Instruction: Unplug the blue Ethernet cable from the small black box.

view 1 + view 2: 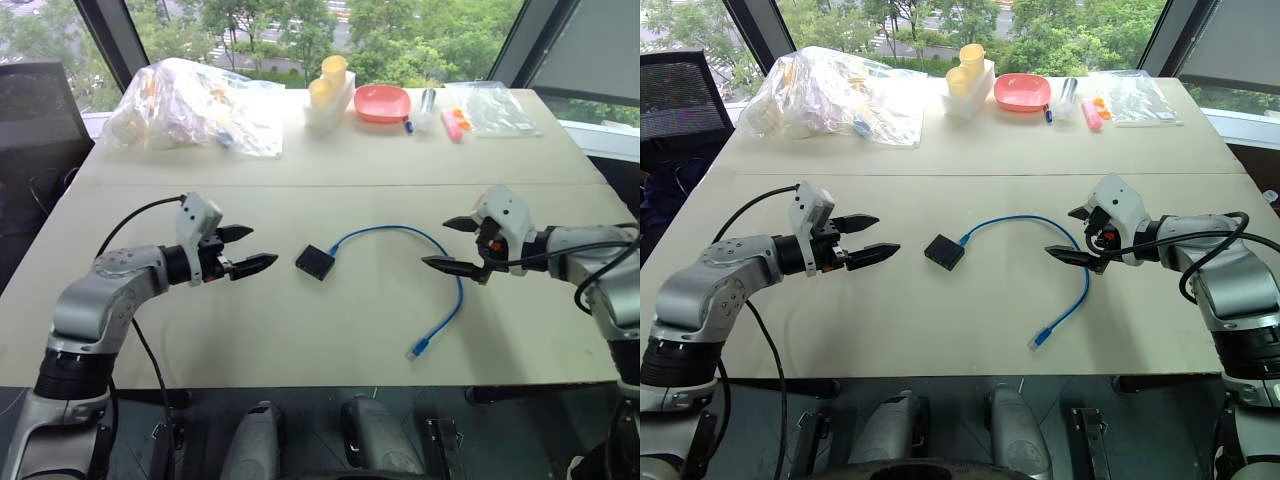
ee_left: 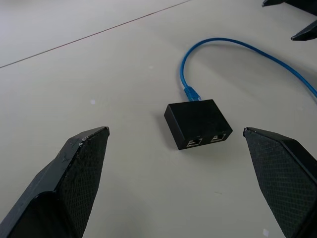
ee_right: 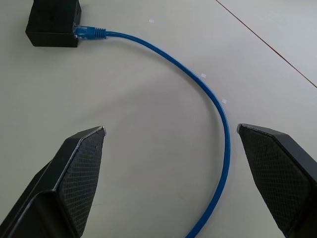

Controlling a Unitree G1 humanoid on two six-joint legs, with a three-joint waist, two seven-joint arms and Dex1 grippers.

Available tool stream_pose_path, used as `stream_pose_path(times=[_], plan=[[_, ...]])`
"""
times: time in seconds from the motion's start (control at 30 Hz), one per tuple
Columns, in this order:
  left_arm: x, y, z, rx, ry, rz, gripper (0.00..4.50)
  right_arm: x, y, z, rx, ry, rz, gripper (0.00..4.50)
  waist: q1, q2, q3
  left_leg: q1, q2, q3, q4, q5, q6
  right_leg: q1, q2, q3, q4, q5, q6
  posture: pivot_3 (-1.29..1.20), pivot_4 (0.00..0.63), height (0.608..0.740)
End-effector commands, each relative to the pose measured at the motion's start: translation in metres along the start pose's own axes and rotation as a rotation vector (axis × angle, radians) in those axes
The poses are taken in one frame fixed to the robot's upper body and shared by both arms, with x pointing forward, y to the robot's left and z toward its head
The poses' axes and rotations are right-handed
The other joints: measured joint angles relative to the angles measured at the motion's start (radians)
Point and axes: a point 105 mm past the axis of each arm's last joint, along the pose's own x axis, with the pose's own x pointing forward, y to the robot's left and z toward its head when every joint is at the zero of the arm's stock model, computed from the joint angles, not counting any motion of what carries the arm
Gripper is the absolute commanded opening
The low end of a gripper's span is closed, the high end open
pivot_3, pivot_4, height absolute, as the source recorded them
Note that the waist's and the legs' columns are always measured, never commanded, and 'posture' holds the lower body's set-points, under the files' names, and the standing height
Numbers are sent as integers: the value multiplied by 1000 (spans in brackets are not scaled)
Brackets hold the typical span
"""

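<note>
1. The small black box (image 1: 314, 262) lies flat on the pale worktop (image 1: 300, 330), about midway between the two arms and touched by neither.
2. The blue Ethernet cable (image 1: 447, 262) is plugged into one side of the box; the right wrist view shows its plug seated in the port.
3. From the box the cable arcs away toward the far side of the worktop, bends over to the robot's right, then runs back toward the near edge, where its free plug lies loose on the surface.
4. The left wrist view shows two more ports on the side of the box that faces the left arm; both look unoccupied.
5. The left gripper (image 1: 248, 250) hangs above the worktop to the left of the box, pointing at it, with its jaws spread wide and nothing between them.
6. The right gripper (image 1: 450, 245) hangs over the right part of the cable's arc, pointing toward the cable, its jaws likewise wide apart and holding nothing.
7. Along the far edge of the worktop sit a crumpled clear plastic bag (image 1: 195, 106), stacked yellow cups (image 1: 328, 82), a pink dish (image 1: 382, 103) and a flat clear bag (image 1: 490, 108), all well apart from the box and cable.
</note>
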Motion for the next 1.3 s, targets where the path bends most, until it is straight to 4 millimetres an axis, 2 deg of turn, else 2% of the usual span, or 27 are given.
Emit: stream_pose_path(times=[0.03,0.73,0.9,1.07,1.13,1.2,1.3], plan=[[1,-4,14,55,-36,-25,4500,-1,-6,12,-43,-33,-22,4456,0,0,0,0,0,0,0,0,0,0,0,0,0,0,0,0,150,735],[-4,0,13,61,-22,6,4500,13,-11,17,-114,-31,-3,4456,-1,0,0,0,0,0,0,0,0,0,0,0,1,0,0,0,150,735],[-7,-1,19,52,-50,3,4500,19,-11,31,-153,-49,12,4456,-4,0,0,1,0,0,1,0,0,0,0,0,2,0,0,0,150,735],[-15,6,21,78,-25,-8,4500,64,-5,55,-396,14,78,4456,-12,0,0,4,0,1,1,0,0,0,0,1,4,0,0,0,150,735],[-19,8,21,88,5,-31,4500,85,3,61,-542,64,146,4456,-11,0,0,4,0,1,1,0,0,0,1,1,5,0,0,0,150,735],[-28,1,18,81,58,-98,4500,114,8,68,-728,134,195,4456,-15,0,0,4,0,2,1,0,0,0,1,1,5,0,-1,0,150,735],[-38,-6,12,80,118,-139,4500,139,12,82,-872,151,237,4456,-21,1,1,3,0,2,0,0,0,-1,0,1,5,0,0,0,150,735]])
